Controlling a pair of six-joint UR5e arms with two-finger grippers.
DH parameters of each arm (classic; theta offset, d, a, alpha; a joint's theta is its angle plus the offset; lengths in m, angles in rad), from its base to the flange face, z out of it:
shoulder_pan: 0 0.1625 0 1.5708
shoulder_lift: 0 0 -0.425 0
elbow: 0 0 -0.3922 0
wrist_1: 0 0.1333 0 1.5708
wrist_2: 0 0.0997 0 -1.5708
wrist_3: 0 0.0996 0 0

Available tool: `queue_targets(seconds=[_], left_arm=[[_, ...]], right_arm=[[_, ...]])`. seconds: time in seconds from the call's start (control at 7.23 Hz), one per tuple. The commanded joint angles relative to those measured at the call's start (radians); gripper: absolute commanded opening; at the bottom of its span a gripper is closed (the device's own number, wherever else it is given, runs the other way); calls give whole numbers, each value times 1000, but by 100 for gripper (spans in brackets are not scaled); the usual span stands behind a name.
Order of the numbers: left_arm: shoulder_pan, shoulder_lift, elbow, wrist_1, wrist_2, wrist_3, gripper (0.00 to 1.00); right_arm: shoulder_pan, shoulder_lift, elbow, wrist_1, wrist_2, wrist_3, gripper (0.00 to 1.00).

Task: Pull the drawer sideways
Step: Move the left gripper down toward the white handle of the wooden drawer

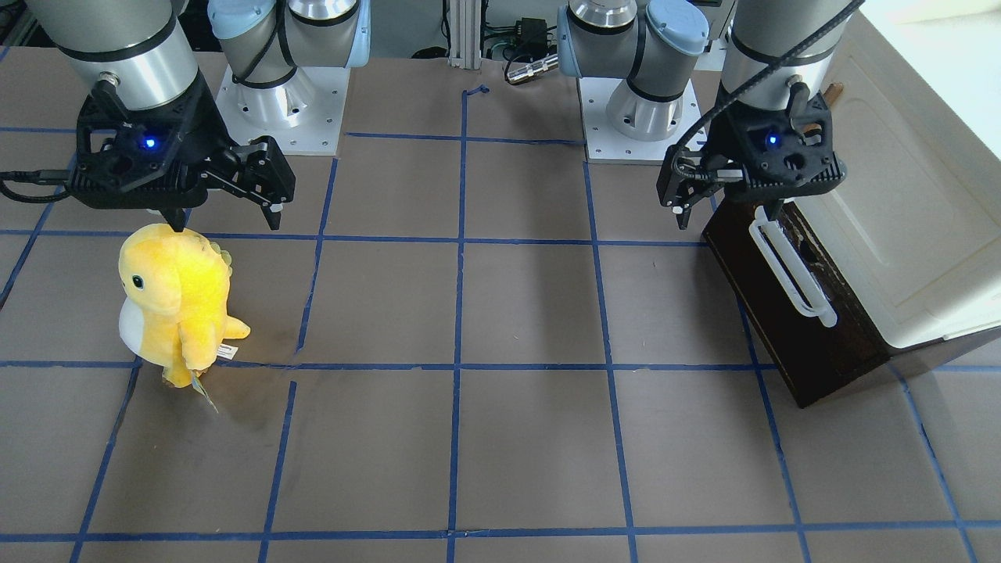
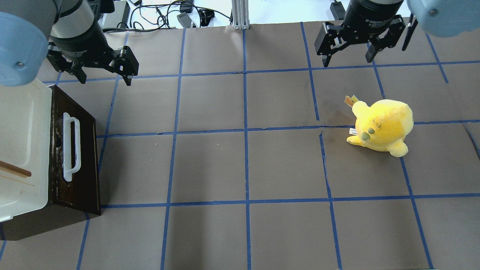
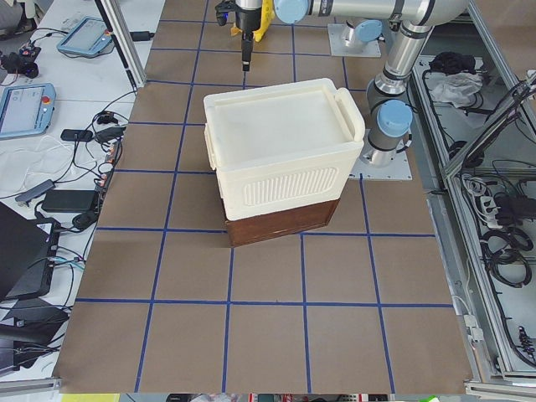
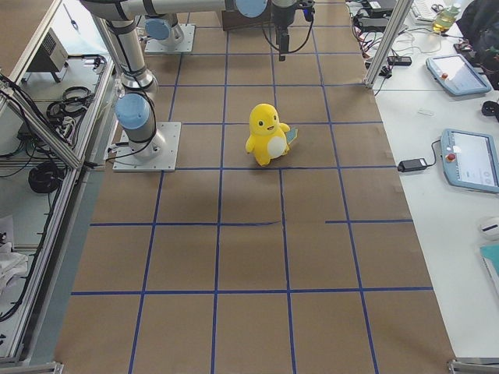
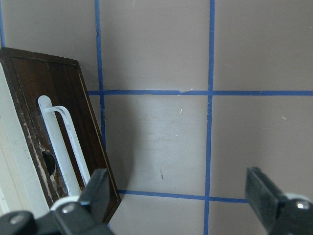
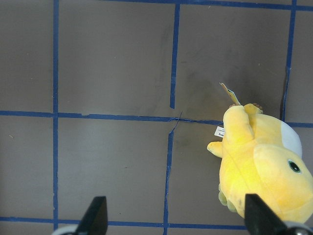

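Observation:
The drawer [image 2: 80, 161] is a dark brown front with a long white bar handle [image 2: 71, 147], set under a cream cabinet [image 2: 22, 123] at the table's left end. It looks pushed in. It also shows in the front view [image 1: 790, 344] and the left wrist view [image 5: 49, 122]. My left gripper [image 2: 105, 79] is open and empty, hanging above the table just past one end of the handle [image 1: 790, 274], not touching it. My right gripper [image 2: 347, 62] is open and empty, above the table near a yellow plush toy [image 2: 382, 129].
The cream cabinet [image 3: 285, 159] sits on the brown base and carries a small brown wooden handle [image 2: 15, 169]. The yellow plush [image 1: 168, 301] stands on the right half of the table. Blue tape lines grid the brown tabletop [image 2: 243, 161]. Both arm bases [image 1: 281, 102] stand at the table's back.

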Motion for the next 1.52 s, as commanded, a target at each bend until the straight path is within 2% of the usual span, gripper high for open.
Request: queue_targets(seconds=[0.0,0.14,0.28,0.42,0.55,0.69,0.83,1.11,1.25,1.38], left_arm=[[-3,-82,-75,67,57,-115,100],[-6,-107,-118,90,87,-107,100],[-9,-136,-144,90,170,-143,100],[-51,-167,-149,84,298,-224,100],[-93,-206,-156,80,372,-248,100],[-101,-217,-173,77,502,-246,100],[-102,-216,-179,75,547,-239,100],[-101,-237,-215,67,575,-248,100],[-101,-241,-221,73,645,-242,100],[-101,-247,-222,79,660,-245,100]], right_arm=[[0,0,0,0,0,1,100],[0,0,0,0,0,-1,100],[0,0,0,0,0,1,100],[0,0,0,0,0,1,100],[0,0,0,0,0,1,100],[0,0,0,0,0,1,100],[0,0,0,0,0,1,100],[0,0,0,0,0,-1,100],[0,0,0,0,0,1,100],[0,0,0,0,0,1,100]])
